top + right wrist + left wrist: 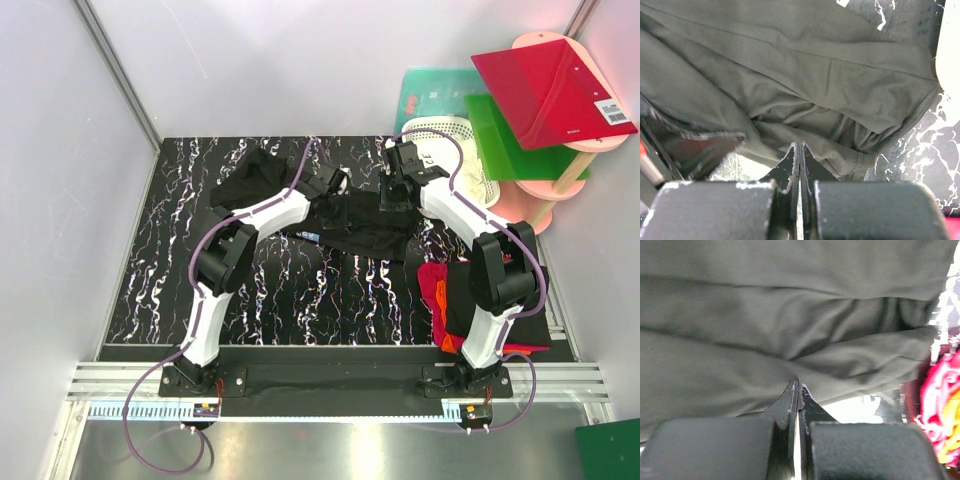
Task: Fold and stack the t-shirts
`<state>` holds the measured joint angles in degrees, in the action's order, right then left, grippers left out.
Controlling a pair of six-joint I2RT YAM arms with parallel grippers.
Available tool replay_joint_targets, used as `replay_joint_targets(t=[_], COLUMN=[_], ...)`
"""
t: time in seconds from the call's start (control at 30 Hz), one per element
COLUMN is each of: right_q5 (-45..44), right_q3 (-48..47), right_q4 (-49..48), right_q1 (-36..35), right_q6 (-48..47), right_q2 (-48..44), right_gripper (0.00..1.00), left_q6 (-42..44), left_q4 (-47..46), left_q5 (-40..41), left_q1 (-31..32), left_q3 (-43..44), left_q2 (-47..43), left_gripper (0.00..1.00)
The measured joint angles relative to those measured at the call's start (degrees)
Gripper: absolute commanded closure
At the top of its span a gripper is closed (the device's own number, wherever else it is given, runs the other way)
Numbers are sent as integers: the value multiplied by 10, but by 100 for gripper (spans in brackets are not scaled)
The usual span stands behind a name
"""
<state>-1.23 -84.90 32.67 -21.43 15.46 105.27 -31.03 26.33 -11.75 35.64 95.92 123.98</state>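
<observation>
While the black tee (362, 236) lies crumpled mid-table (330, 305), the left gripper (797, 389) pinches its fold, jaws pressed together on cloth. The right gripper (800, 148) hovers shut and empty above the tee, and red and orange tees (436, 292) lie heaped at the right.

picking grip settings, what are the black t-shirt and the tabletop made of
Black t-shirt: soft matte knit cloth, probably cotton; it drapes in loose creases.
Tabletop: flat black surface with white marble-like veining, perhaps printed laminate or a mat; unclear which.
</observation>
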Motion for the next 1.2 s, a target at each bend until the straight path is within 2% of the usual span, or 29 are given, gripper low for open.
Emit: replay_joint_targets(t=[0.5, 0.67, 0.9, 1.03, 1.2], right_q5=[-2, -1, -1, -1, 1], right_q3=[21, 26, 37, 38, 38], right_q4=[-16, -19, -20, -21, -24], right_q1=[8, 9, 9, 9, 10], right_q6=[4, 6, 6, 7, 8], right_q2=[0, 0, 0, 0, 0], right_gripper=[100, 100, 100, 100, 100], left_q6=[-26, -37, -52, -56, -64], left_q4=[-4, -2, 71, 78, 95], left_q5=[-8, -8, 17, 41, 84], left_q1=[48, 64, 61, 59, 51], left_q3=[31, 75, 125, 77, -76], left_q2=[26, 71, 104, 71, -35], left_gripper=[100, 100, 100, 100, 100])
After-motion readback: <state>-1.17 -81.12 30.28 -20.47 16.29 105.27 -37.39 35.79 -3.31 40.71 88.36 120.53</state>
